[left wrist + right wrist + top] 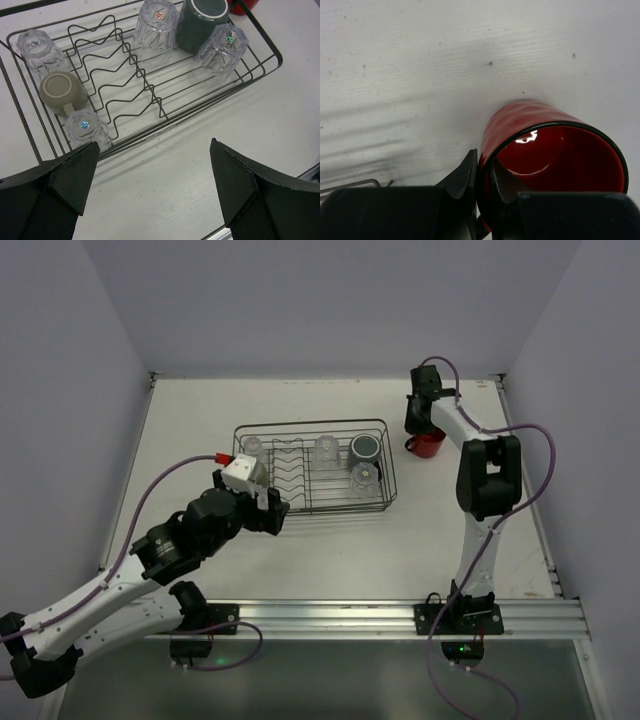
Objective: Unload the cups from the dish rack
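The black wire dish rack (310,423) sits mid-table and also shows in the left wrist view (272,50). In it are a dark grey-green mug (364,448) (202,22), an olive-tan cup (62,92) and several upturned clear glasses (222,47) (326,450). My right gripper (418,435) (484,172) is shut on the wall of the red mug (430,443) (560,155), one finger inside and one outside, just right of the rack. I cannot tell whether the mug touches the table. My left gripper (272,512) (155,170) is open and empty over the table, at the rack's near left corner.
Wavy plate dividers (125,75) fill the rack's middle. White walls close in the table (200,420) on the left, back and right. A metal rail (330,615) runs along the near edge. The right arm's cable (530,440) loops beside the red mug.
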Robot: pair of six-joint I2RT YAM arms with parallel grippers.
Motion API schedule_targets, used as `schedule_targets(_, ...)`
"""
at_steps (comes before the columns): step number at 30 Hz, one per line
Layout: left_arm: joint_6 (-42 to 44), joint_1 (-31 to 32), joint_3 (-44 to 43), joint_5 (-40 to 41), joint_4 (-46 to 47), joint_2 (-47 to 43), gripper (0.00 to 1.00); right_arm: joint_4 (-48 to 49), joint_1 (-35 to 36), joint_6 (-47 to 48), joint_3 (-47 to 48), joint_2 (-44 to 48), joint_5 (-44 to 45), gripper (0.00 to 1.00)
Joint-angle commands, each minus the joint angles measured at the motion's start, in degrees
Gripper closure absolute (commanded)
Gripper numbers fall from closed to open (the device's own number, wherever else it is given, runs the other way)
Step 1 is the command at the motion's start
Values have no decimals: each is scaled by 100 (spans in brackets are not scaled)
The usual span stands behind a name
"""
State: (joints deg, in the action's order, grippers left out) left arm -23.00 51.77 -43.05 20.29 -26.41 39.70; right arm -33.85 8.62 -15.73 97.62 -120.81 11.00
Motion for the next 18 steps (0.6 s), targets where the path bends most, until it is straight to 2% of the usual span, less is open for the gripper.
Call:
schedule_targets(1,24,-18,-177,106,-39,274,0,53,8,114,266,128,16,86)
schedule_targets(2,-11,-18,-212,124,4,336,0,114,17,96,205,311,-2,67)
schedule_targets(4,-125,-18,-309,185,110,617,0,202,17,61,47,540,-19,49)
schedule_targets(5,-160,-18,-344,185,241,731,0,212,17,43,3,820,-28,36)
schedule_targets(8,-222,-18,-625,212,592,1345,0,334,8,-71,-287,1574,-230,24)
schedule_targets(13,-38,-18,-1302,580,1190,2812,0,1079,17,-553,-1621,3070,-967,20)
schedule_targets(18,68,-272,-2135,405,1613,4272,0,2380,78,-1308,-3976,5020,-1898,22)
